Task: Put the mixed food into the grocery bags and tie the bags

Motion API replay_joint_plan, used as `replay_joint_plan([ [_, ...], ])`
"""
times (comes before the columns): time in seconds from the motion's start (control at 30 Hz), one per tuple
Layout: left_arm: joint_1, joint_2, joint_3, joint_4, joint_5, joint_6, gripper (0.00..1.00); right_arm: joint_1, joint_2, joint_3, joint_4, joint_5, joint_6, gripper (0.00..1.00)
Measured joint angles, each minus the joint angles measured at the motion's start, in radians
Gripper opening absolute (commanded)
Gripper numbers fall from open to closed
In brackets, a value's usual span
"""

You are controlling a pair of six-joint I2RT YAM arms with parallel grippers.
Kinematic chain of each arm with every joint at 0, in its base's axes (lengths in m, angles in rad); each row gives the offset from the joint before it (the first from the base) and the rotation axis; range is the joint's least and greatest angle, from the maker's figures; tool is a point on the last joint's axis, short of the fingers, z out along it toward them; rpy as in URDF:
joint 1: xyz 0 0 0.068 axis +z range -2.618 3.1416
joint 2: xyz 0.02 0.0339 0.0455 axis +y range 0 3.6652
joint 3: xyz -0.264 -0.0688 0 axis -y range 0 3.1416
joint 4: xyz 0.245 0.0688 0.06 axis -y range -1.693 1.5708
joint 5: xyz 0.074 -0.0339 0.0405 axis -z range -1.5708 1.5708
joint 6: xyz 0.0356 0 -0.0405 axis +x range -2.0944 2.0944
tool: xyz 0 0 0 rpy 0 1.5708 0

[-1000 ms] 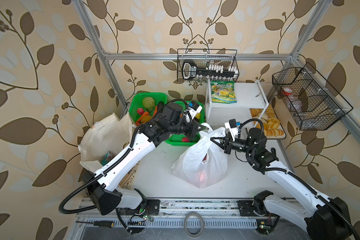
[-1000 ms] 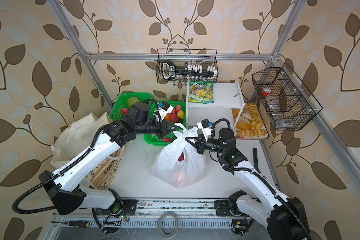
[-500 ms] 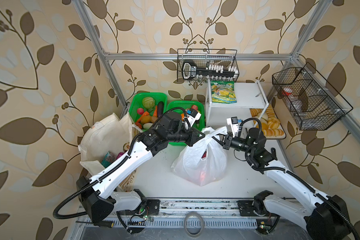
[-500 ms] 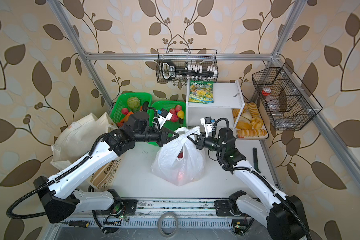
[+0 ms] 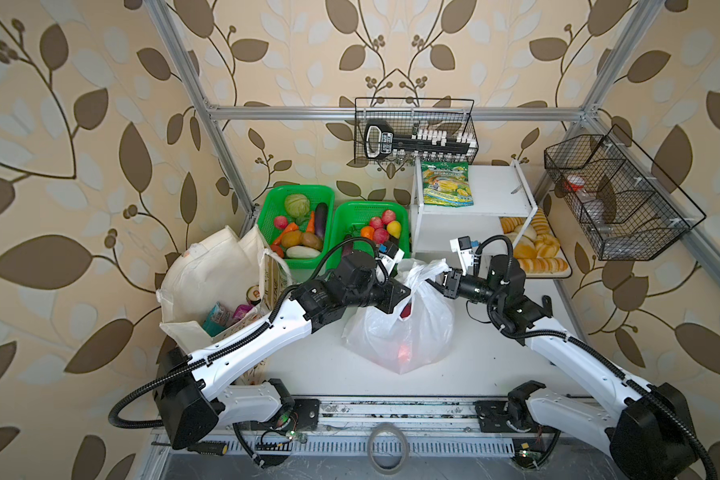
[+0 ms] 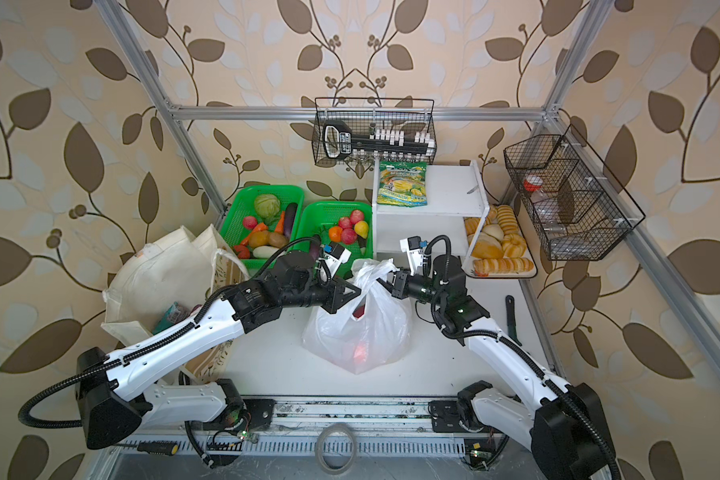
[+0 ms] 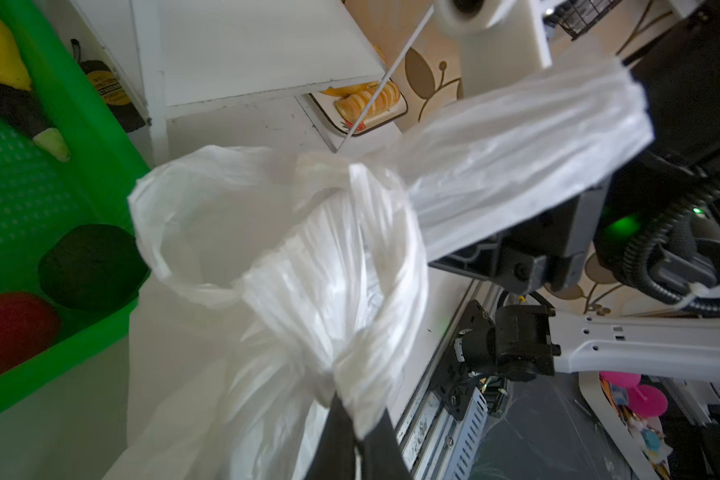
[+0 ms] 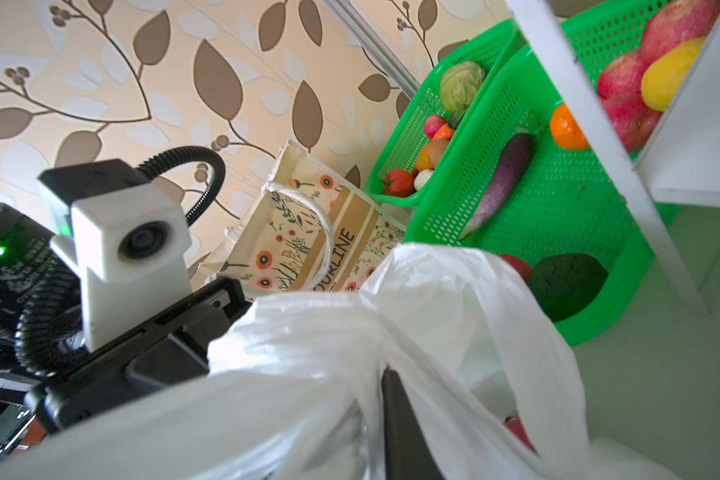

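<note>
Left wrist view: carrier bag point(image 7: 329, 257) handle tight inside closed left pincer point(image 7: 358, 419).

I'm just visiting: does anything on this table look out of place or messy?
Mostly tidy. The cream tote slumps crumpled at the left edge of the table, mouth gaping, packets showing. A screwdriver lies by the front rail and a dark tool on the table's right, odd among groceries.

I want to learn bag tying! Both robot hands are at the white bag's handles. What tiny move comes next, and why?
Probably pull the two handles apart. The left gripper pinches one handle of the plastic bag, the other stretches to the right gripper, and they cross in a loose loop, so pulling should snug it.
</note>
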Motion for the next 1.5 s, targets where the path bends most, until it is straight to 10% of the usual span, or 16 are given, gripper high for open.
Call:
replay_joint_plan([
  [0.3, 0.0, -0.001, -0.032, 0.06, -0.038, -0.04, 0.02, 0.0, -0.02, 0.0, -0.068, -0.092, -0.159, 0.62],
  [0.7, 0.0, -0.001, -0.032, 0.061, -0.022, -0.044, 0.0, 0.0, 0.003, 0.006, -0.037, -0.093, -0.256, 0.71],
  [1.07, 0.0, -0.002, -0.032, 0.059, 0.0, -0.043, 0.0, -0.004, 0.086, 0.019, 0.058, -0.078, -0.206, 0.17],
  [1.5, -0.034, -0.087, -0.076, 0.069, 0.06, -0.023, 0.02, -0.033, 0.047, 0.019, 0.087, -0.03, -0.099, 0.18],
])
